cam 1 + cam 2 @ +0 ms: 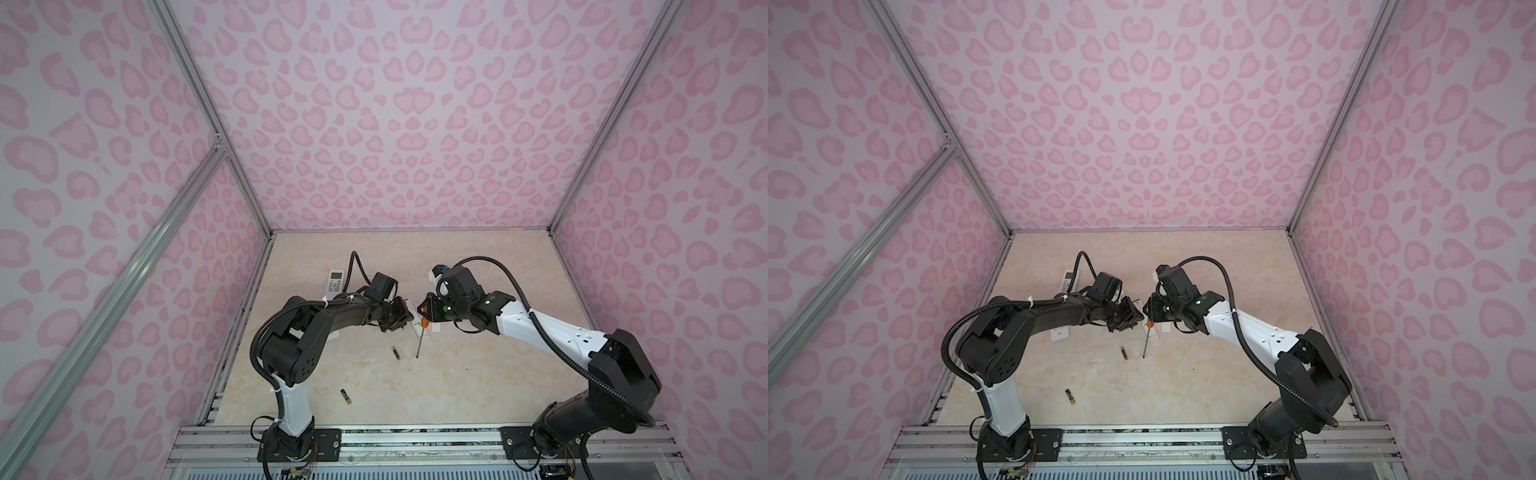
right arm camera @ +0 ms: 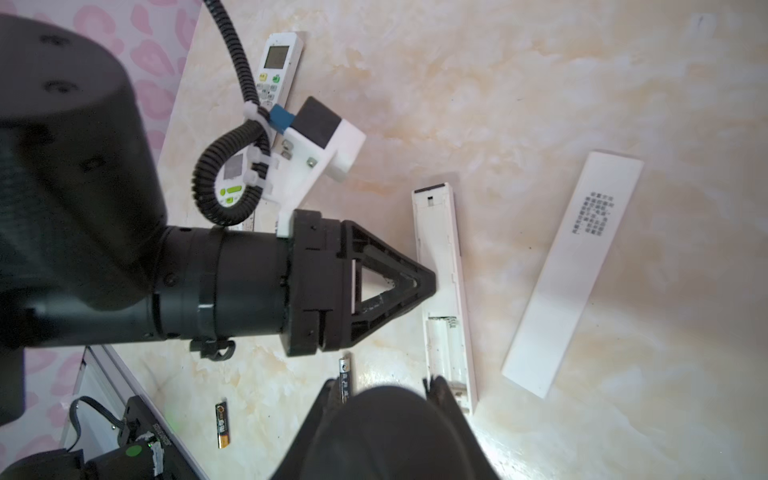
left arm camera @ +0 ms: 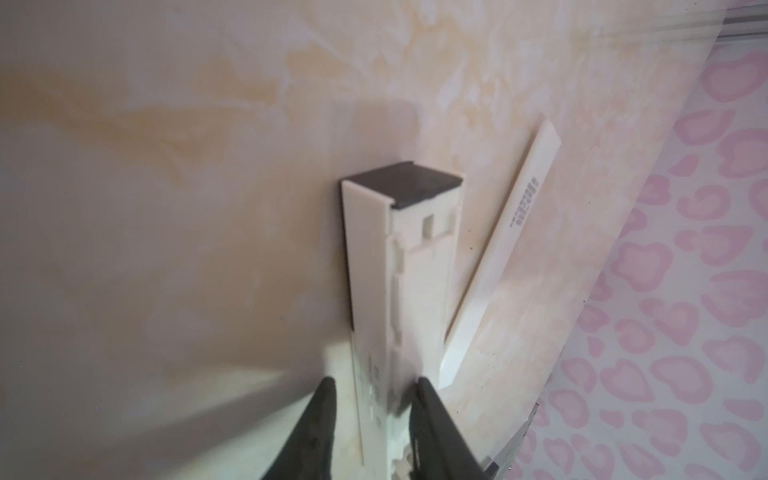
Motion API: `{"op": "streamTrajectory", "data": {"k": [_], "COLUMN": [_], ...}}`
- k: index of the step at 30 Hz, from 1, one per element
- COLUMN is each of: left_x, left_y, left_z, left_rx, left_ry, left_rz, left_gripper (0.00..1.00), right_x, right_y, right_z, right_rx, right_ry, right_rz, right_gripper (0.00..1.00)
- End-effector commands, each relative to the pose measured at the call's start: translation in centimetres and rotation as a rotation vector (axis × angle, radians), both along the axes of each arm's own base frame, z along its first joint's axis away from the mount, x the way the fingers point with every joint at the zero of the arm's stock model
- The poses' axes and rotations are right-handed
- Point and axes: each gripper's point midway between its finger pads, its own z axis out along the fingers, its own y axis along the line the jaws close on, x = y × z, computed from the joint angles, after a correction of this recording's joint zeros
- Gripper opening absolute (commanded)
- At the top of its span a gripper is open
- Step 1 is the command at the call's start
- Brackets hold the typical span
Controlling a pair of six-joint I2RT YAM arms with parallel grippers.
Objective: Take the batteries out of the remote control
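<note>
Two batteries (image 1: 396,353) lie loose on the beige marbled counter (image 1: 478,374), one by the screwdriver (image 1: 424,322) tip, the other battery (image 1: 346,397) near the front rail (image 1: 415,436). Pink blotch-print walls (image 1: 395,124), aluminium frame (image 1: 124,275). Left tool (image 3: 376,399) straddles the opened remote (image 3: 419,270), jaws slack, gap at one finger (image 3: 328,415). Right tool (image 1: 424,316) clamps the orange screwdriver handle, shaft tilted to counter.

Bare table (image 1: 457,390) at back; one battery, screwdriver (image 1: 423,322) midway.
</note>
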Motion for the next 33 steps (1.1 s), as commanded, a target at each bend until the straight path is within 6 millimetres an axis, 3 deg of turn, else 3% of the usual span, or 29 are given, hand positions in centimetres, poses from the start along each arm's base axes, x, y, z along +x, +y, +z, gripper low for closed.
{"op": "streamTrajectory", "data": {"k": [1,5,9,12,14,21,26,30,33], "left_x": [-0.1,-0.3,-0.2,-0.1,-0.1,-0.9,-2.6,-3.6,-3.7], "left_y": [0.3,0.8,2.2,4.6,7.5,16.0,22.2,25.4,26.6], "left_z": [1.8,3.7,5.5,6.7,7.0,7.7,6.2,4.8,4.0], "left_rx": [0.01,0.035,0.095,0.183,0.291,0.476,0.558,0.566,0.584], "left_ry": [-0.047,-0.091,-0.145,-0.182,-0.195,-0.24,-0.166,-0.103,-0.074], "left_rz": [-0.044,-0.07,-0.093,-0.1,-0.084,-0.009,0.142,0.24,0.247], "left_gripper": [0.35,0.5,0.55,0.55,0.54,0.55,0.67,0.76,0.82], "right_x": [1.3,2.6,3.0,2.9,2.8,2.9,3.7,4.2,4.6], "right_y": [-0.6,-6.4,-13.4,-17.8,-19.9,-21.7,-22.2,-22.5,-22.7], "right_z": [1.3,0.4,-2.1,-4.1,-5.2,-9.1,-11.1,-11.5,-11.3], "right_rx": [0.055,-0.022,-0.131,-0.194,-0.223,-0.322,-0.369,-0.403,-0.419], "right_ry": [-0.029,0.013,0.124,0.201,0.252,0.38,0.415,0.411,0.393], "right_rz": [-0.053,-0.141,-0.228,-0.28,-0.306,-0.295,-0.29,-0.283,-0.281], "right_gripper": [0.0,0.0,0.0,0.0,0.0,0.06,0.22,0.36,0.42]}}
